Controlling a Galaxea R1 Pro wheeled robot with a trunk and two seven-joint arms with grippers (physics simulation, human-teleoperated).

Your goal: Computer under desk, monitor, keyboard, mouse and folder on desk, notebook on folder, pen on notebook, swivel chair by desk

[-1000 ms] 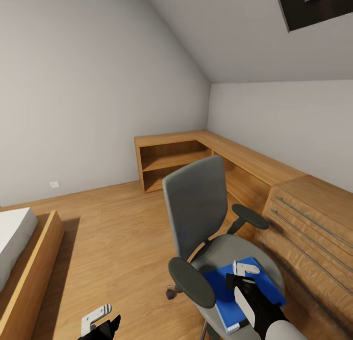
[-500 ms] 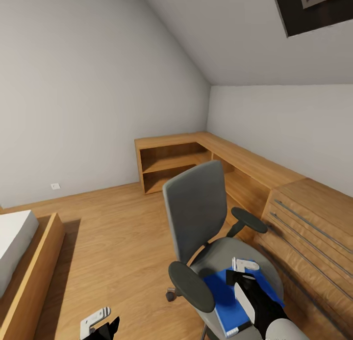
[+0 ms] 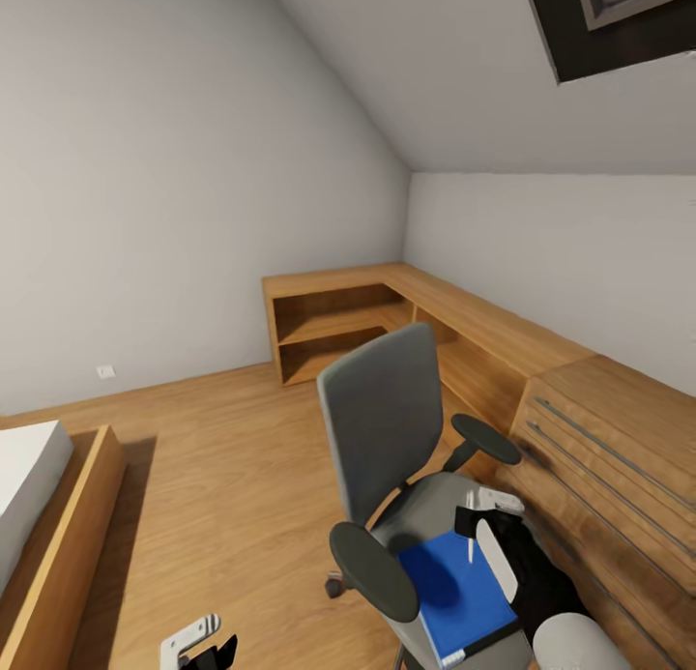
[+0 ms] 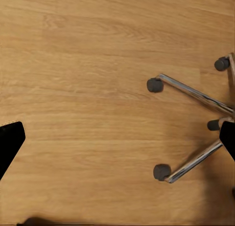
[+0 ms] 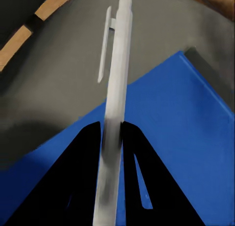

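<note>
The grey swivel chair stands on the wood floor with a blue folder lying flat on its seat. My right gripper hovers over the seat at the folder's far right corner, shut on a white pen. In the right wrist view the pen stands pinched in the right gripper, with the folder and grey seat below it. My left gripper hangs low at the left, open over bare floor, near the chair's wheeled base.
An L-shaped wooden shelf unit runs along the far and right walls. A wooden drawer chest stands close to the chair's right. A bed with a wooden frame is at the left. Open floor lies between them.
My right gripper, with the pen, has shifted right and a little up, leaving more of the blue folder uncovered. The head view has drifted slightly. The left gripper stays low.
</note>
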